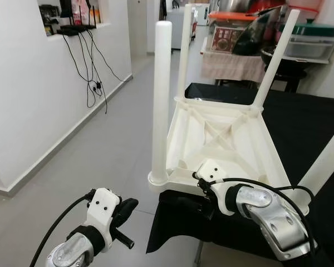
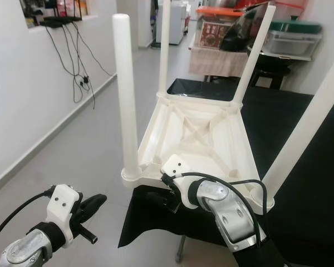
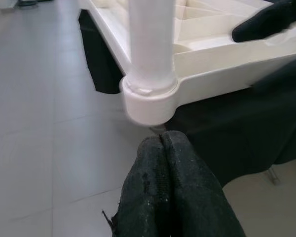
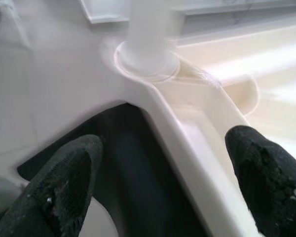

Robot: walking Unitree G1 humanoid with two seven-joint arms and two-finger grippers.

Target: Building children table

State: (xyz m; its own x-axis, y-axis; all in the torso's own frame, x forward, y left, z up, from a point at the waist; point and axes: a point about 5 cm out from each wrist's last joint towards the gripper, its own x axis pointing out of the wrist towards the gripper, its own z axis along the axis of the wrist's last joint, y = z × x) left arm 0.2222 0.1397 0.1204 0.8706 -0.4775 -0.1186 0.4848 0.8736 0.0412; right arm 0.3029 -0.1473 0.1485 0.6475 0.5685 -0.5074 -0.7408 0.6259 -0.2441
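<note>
The setting is a room with a grey tiled floor [image 1: 106, 150], a white wall [image 1: 28, 94] on the robot's left, and a desk covered by a black cloth [image 1: 306, 128].

The white plastic children table [image 1: 222, 139] lies upside down on the black cloth, its ribbed underside facing up. Its near left corner overhangs the edge of the desk above the floor. Four white legs point upward from the corners: the near left leg [image 1: 161, 100] stands upright in its round socket, two far legs [image 1: 275, 58] rise at the far corners, and a near right leg [image 1: 323, 164] slants up at the right edge of the head views.

The right pincer [image 4: 172, 177] sits at the near rim of the table, just beside the near left socket. Its fingers [image 4: 64, 182] are spread apart, one on each side of the rim: one below on the cloth side, the other over the table's underside. Contact with the rim cannot be determined.

The left pincer [image 3: 163, 148] hangs over the floor, near and just below the overhanging corner socket. Its fingers are pressed together with nothing between them.

Black cables [image 1: 92, 78] hang down the wall from a shelf. Storage containers [image 1: 312, 41] stand in the background beyond the desk.
</note>
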